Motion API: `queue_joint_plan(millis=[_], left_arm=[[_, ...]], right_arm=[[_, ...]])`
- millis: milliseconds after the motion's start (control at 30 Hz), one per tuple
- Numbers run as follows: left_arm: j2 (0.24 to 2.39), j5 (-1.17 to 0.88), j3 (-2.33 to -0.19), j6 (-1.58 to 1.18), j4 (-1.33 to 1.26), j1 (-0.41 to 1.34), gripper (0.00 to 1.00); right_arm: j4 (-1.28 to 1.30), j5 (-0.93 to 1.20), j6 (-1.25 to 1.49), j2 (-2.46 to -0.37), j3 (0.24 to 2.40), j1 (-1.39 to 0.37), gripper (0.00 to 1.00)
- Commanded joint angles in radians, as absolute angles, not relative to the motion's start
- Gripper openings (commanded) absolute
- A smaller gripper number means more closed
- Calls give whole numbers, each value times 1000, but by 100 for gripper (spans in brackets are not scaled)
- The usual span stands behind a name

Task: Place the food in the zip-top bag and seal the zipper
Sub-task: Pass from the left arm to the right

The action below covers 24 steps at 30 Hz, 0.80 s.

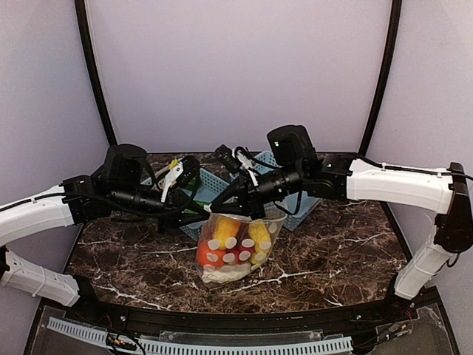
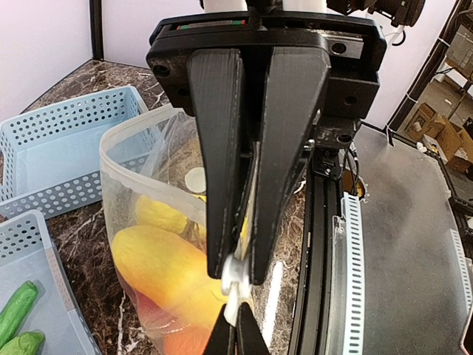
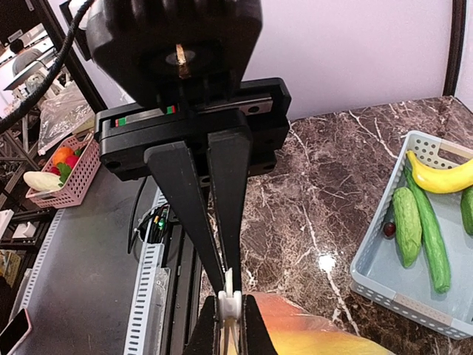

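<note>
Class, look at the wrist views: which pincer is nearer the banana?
Left. The left pincer, clamped on the bag, runs alongside the basket holding the banana; the right pincer faces it tip to tip, reaching in from the side away from the banana.

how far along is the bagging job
Done: food sits inside the zip-top bag. In hand: left gripper and right gripper both pinch its top edge at the white slider. Left: the mouth looks open in the left wrist view, so the zipper needs closing.

Top view: two light-blue baskets (image 1: 209, 183) are sitting at centre on the marble table (image 1: 332, 251). Right wrist view: a pink basket (image 3: 70, 194) is sitting mid-left.
</note>
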State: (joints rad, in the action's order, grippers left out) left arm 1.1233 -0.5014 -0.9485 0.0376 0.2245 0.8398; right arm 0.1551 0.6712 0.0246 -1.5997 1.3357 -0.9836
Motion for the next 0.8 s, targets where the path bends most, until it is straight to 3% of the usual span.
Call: queue_joint_plan(millis=[0,267,333,367,433,500,600,767], left_arm=[[1070,-459,-939,44,276,823,1],[1087,-506,-943,30,249,824,4],[1095,-543,-947,14,226,824,16],[1098,-556,-949,7,219,824,29],[1106,-580,-957,6,208,823,44],[1108,-591,-965,5,201,823,52],[1113,-599,-966,-25,180,820,54],[1137,-613,-966,-85,138,810,45]], right_arm=[[227,605,7,-1538,1315,-966,0],[229,633,15,-1542,1318,-967,0],[220,653,21,-1549,1325,-971,0],[217,658,22,-1552,1328,-972,0],[213,664,23,-1558,1331,-973,0],[213,668,22,-1560,1333,-973,0],[213,680,24,-1561,1333,-974,0],[213,695,26,-1562,1332,-976,0]])
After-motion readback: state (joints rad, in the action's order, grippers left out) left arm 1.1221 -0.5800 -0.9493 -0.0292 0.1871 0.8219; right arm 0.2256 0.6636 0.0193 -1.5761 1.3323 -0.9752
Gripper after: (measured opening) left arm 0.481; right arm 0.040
